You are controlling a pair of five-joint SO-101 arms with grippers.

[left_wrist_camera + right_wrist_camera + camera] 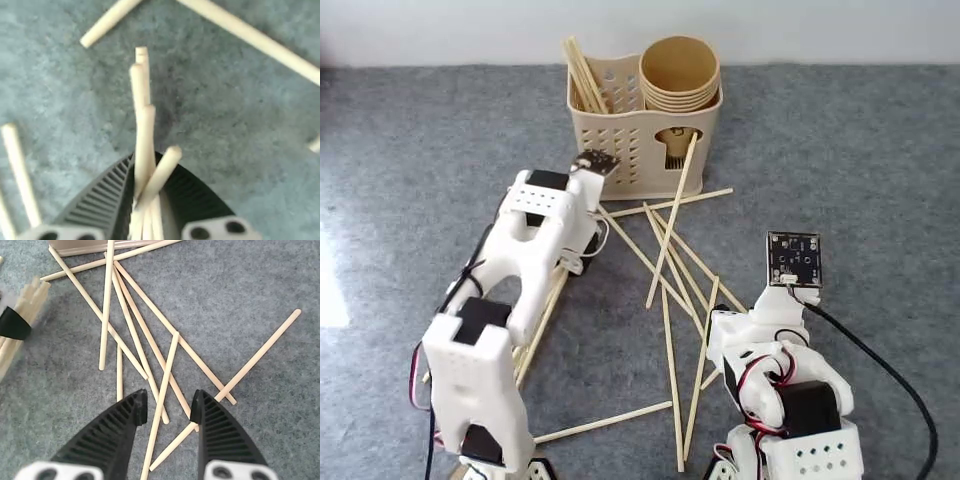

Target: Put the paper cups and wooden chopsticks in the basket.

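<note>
A beige slotted basket [620, 150] stands at the back, holding a stack of paper cups [680, 72] and several wooden chopsticks [584, 75]. More chopsticks [668, 268] lie scattered on the carpet in front of it, and one leans on its front wall [687, 170]. My left gripper [145, 197] is shut on a bundle of chopsticks [142, 125], held just above the carpet left of the scatter. My right gripper [169, 404] is open low over the scattered chopsticks [150, 347], with one stick [161, 405] running between its fingertips.
The grey carpet [860, 160] covers the whole table. The left arm [535, 250] stretches from the near left toward the basket. A few chopsticks [605, 422] lie near the arm bases. The left gripper's bundle [22, 302] appears beside the scatter in the right wrist view.
</note>
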